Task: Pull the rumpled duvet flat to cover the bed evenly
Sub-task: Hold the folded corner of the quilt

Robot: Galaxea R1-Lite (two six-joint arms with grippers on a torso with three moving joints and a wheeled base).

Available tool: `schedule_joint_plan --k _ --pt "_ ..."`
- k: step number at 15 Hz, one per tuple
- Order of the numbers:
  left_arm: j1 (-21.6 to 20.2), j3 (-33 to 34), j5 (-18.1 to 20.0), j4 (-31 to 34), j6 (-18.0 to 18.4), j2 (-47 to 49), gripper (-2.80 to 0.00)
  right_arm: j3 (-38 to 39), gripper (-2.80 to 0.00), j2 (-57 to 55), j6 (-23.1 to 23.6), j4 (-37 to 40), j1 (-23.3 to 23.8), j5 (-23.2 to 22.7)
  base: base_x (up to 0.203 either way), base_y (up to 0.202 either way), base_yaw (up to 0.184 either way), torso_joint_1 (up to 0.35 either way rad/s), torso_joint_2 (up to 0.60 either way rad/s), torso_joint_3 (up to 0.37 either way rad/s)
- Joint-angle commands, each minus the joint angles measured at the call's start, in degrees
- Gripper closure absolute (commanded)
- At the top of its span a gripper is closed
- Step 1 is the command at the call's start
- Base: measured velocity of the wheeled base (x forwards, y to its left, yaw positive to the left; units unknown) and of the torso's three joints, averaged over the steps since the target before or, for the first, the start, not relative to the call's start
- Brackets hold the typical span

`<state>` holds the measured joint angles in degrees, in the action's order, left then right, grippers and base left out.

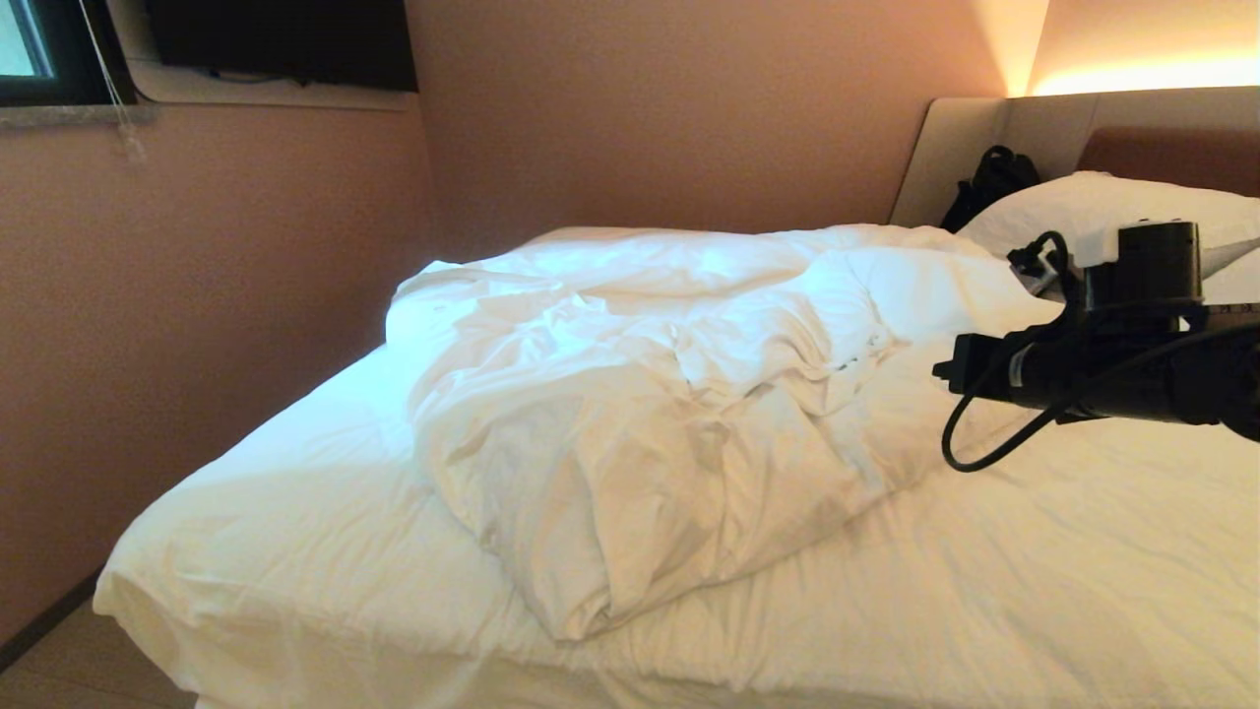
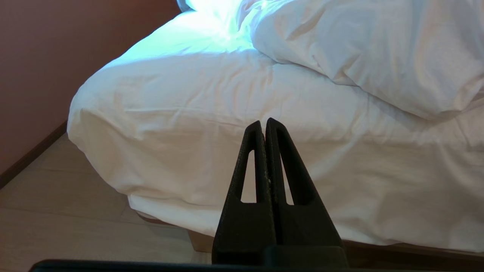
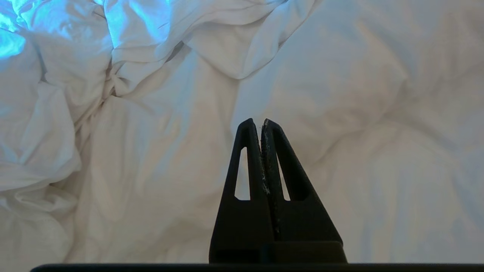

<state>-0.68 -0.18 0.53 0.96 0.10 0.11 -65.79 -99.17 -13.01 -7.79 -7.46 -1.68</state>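
The white duvet [image 1: 640, 394] lies bunched in a creased heap across the middle of the bed [image 1: 295, 512], leaving the sheet bare at the near corner and along the front. My right arm [image 1: 1083, 379] reaches in from the right, above the heap's right side. In its wrist view the right gripper [image 3: 261, 121] is shut and empty, held over the duvet's folds [image 3: 151, 143] without touching them. My left gripper [image 2: 263, 121] is shut and empty, low in front of the bed's near side [image 2: 189, 132], with the duvet [image 2: 378, 49] above it.
A white pillow [image 1: 1102, 212] and a black bag [image 1: 989, 182] rest against the beige headboard [image 1: 970, 138] at the far right. A pink wall [image 1: 197, 295] runs close along the bed's left side. Pale floor [image 2: 56, 211] shows beside the corner.
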Motion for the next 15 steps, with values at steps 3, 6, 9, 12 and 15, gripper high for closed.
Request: schedule_joint_plan --k 3,6,9,12,15 --pt "0.0 0.0 0.0 0.0 0.0 0.0 0.00 -0.9 0.00 -1.6 -1.4 -0.1 -1.7 -0.2 -0.024 0.000 0.000 0.001 0.00 -0.002" --pt "0.0 0.0 0.0 0.0 0.0 0.0 0.00 -2.7 0.00 -2.8 -1.8 0.0 -2.7 0.0 -0.066 0.000 0.001 0.001 0.00 0.000" --pt "0.0 0.0 0.0 0.0 0.0 0.0 0.00 -5.9 0.00 -5.9 -1.8 0.1 -2.8 0.3 0.000 0.000 0.000 0.000 0.00 0.000" --pt "0.0 0.0 0.0 0.0 0.0 0.0 0.00 -12.4 0.00 -11.1 -1.8 0.7 -2.7 0.9 0.000 0.000 0.000 0.000 0.00 0.000" --pt "0.0 0.0 0.0 0.0 0.0 0.0 0.00 -20.3 0.00 -17.3 -1.8 3.6 -2.8 1.6 0.000 0.000 0.000 0.000 0.00 0.000"
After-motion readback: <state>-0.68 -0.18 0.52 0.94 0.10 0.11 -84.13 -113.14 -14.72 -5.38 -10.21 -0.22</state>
